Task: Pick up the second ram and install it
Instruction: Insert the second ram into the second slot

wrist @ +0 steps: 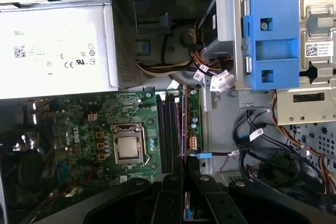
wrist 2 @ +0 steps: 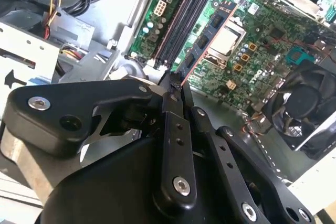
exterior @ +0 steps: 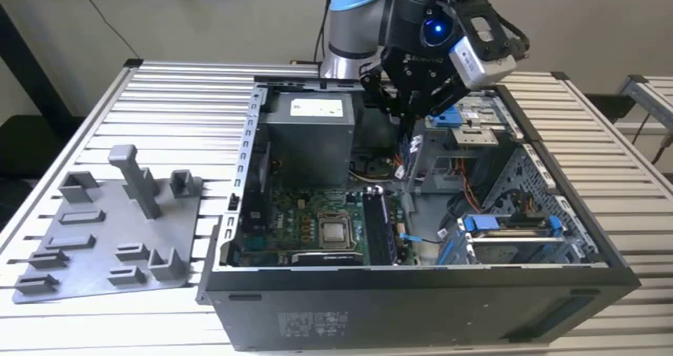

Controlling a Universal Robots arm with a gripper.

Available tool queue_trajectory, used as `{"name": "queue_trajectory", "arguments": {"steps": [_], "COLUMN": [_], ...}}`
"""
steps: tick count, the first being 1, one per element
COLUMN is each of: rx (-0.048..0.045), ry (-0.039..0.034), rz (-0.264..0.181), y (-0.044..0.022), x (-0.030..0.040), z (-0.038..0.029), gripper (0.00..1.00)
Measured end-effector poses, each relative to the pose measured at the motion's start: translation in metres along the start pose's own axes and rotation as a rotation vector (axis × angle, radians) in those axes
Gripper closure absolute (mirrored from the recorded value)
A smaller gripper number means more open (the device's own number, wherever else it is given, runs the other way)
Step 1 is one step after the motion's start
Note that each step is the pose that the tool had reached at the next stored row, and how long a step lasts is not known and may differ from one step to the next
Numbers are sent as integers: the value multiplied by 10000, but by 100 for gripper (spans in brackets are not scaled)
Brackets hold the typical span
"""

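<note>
Closest, the black fingers point(wrist 2: 177, 119) of the gripper point(wrist 2: 173, 88) pinch the second ram point(wrist 2: 202, 41), held above the motherboard point(wrist: 79, 124) inside the open computer case point(exterior: 421, 309). The stick looks light, stiff and fragile, best gripped on its bare long edges, clear of chips and contacts. The arm point(exterior: 352, 25) reaches down from above, wrist pointing into the case.

The claw point(wrist 2: 173, 81) has matt black links; the second ram point(wrist 2: 209, 31) is dull board. The bench point(exterior: 189, 96) is ribbed bare metal, the fixture plate point(exterior: 105, 250) matt grey plastic, the caddy point(wrist: 270, 40) smooth blue plastic.
</note>
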State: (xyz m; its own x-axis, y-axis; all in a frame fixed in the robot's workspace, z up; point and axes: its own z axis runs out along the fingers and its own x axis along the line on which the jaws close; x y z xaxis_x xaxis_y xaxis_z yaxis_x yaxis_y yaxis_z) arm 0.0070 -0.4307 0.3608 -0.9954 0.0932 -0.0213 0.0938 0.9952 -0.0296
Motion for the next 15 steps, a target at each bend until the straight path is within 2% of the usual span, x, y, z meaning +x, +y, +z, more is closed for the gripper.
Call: {"name": "queue_trajectory", "arguments": {"steps": [15], "rx": [42], "ry": [-5], "rz": [17], "y": [4], "x": [5], "z": [273], "gripper": [86]}}
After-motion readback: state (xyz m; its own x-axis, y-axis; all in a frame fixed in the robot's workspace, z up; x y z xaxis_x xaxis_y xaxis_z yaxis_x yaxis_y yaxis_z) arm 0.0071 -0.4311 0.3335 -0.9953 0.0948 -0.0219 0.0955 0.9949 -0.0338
